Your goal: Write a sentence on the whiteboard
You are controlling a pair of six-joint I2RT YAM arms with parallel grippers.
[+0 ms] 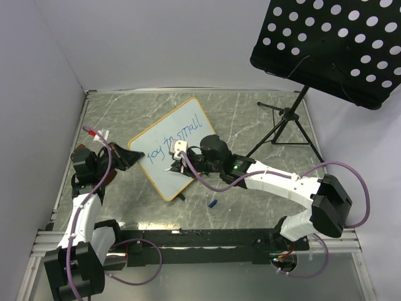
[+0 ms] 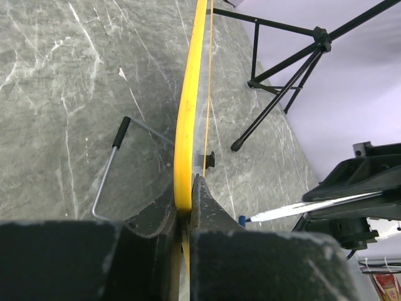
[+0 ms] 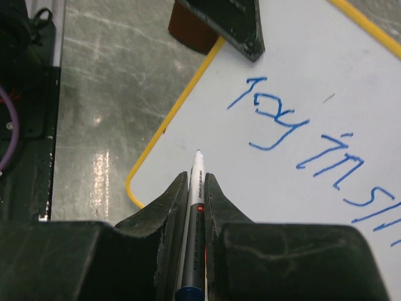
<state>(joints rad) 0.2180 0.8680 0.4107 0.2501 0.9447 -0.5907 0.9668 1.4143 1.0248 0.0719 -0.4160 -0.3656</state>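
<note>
The whiteboard [image 1: 188, 119] with its yellow-orange frame stands tilted at the table's middle. Blue handwriting [image 1: 177, 139] on it reads "joy in small" in one line. My left gripper [image 1: 128, 157] is shut on the board's left edge; in the left wrist view the frame [image 2: 185, 106] runs edge-on between its jaws [image 2: 187, 200]. My right gripper [image 1: 178, 164] is shut on a white marker [image 3: 195, 188]. The marker's tip sits at the blank board surface [image 3: 282, 56] below "joy" [image 3: 272, 122], near the lower left corner.
A blue marker cap [image 1: 213, 203] lies on the marble table in front of the board. A black perforated music-stand panel [image 1: 332, 44] on a tripod [image 1: 288, 119] stands at the back right. The board's wire foot [image 2: 109, 169] rests on the table behind it.
</note>
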